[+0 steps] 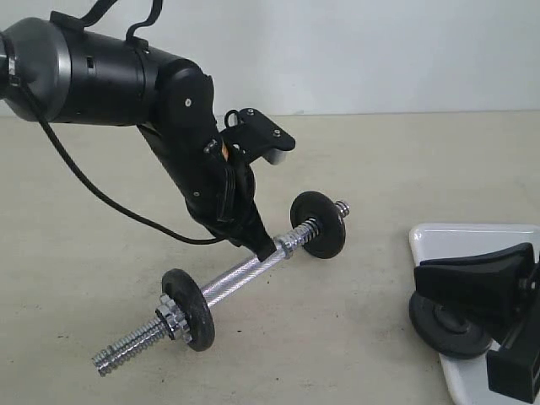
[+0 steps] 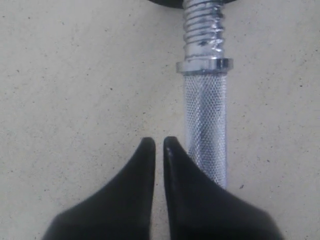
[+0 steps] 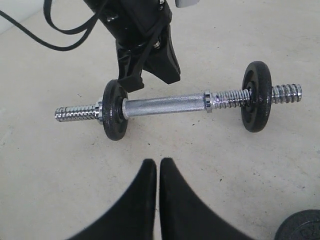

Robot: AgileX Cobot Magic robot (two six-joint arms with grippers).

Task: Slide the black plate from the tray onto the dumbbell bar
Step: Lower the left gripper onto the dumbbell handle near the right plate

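The dumbbell bar (image 1: 245, 274) lies slanted on the table with a black disc (image 1: 190, 308) near one threaded end and another disc (image 1: 319, 224) near the other. My left gripper (image 1: 266, 249) is shut, its tips hovering above the knurled middle; the bar (image 2: 205, 130) runs beside one finger, not between them. The black plate (image 1: 447, 329) lies at the left edge of the white tray (image 1: 472, 240), partly hidden under my right gripper (image 1: 419, 281). That gripper (image 3: 158, 162) is shut and empty, with the plate (image 3: 300, 227) off to its side and the bar (image 3: 165, 106) ahead of it.
The left arm's thick black body (image 1: 101, 72) and its cable (image 1: 93, 190) hang over the table's back left. A silver nut (image 1: 171, 319) sits outside the near disc. Bare beige table (image 1: 354, 337) lies between bar and tray.
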